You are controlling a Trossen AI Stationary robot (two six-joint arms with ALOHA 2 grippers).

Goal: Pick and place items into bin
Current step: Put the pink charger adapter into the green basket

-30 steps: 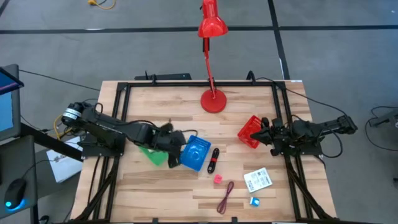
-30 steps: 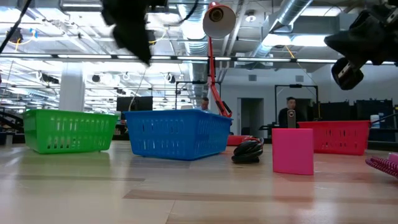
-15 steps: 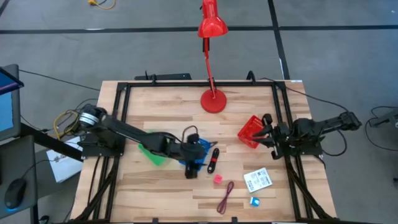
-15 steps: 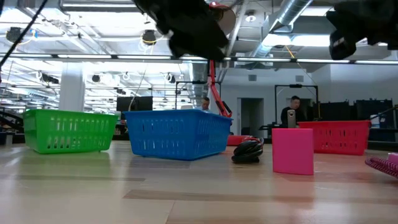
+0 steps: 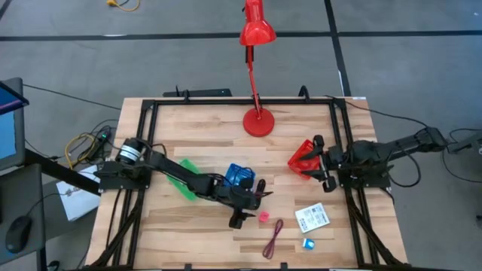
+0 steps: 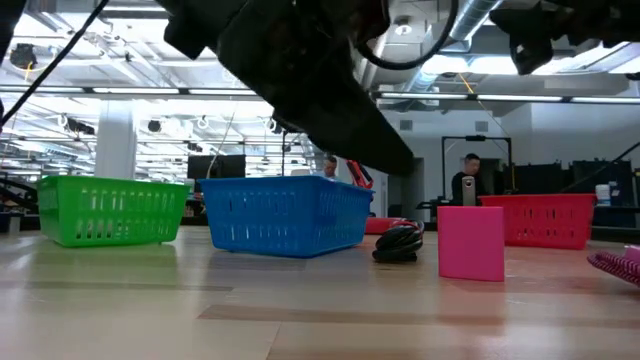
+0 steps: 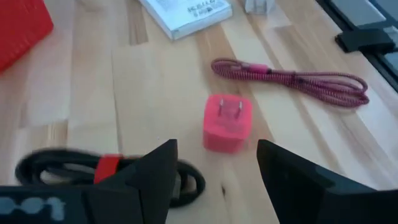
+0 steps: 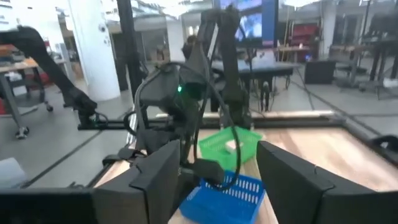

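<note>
Three slotted plastic baskets sit on the pale wooden counter: a green basket left of centre in the high view, a blue basket just right of it near the middle, and a red basket right of centre; from these views I cannot tell what lies inside any of them. The loose items lie outside the baskets in the lower middle and lower right of the high view: a small pink cube-shaped plug with two metal prongs, a black coiled cable bound with a red band just beside it, a dark red braided looped cord nearby, a white printed flat packet and a tiny blue-and-white piece below that packet. The packet carries dark print, too blurred to read. The left pincer hangs over the lower middle of the counter with its fingers spread, nothing between them; the pink plug shows in the gap, apart from both fingers. The right pincer hovers at the red basket on the right side of the high view, its fingers spread too, holding nothing. A tall red desk lamp stands at the top centre of the counter.
</note>
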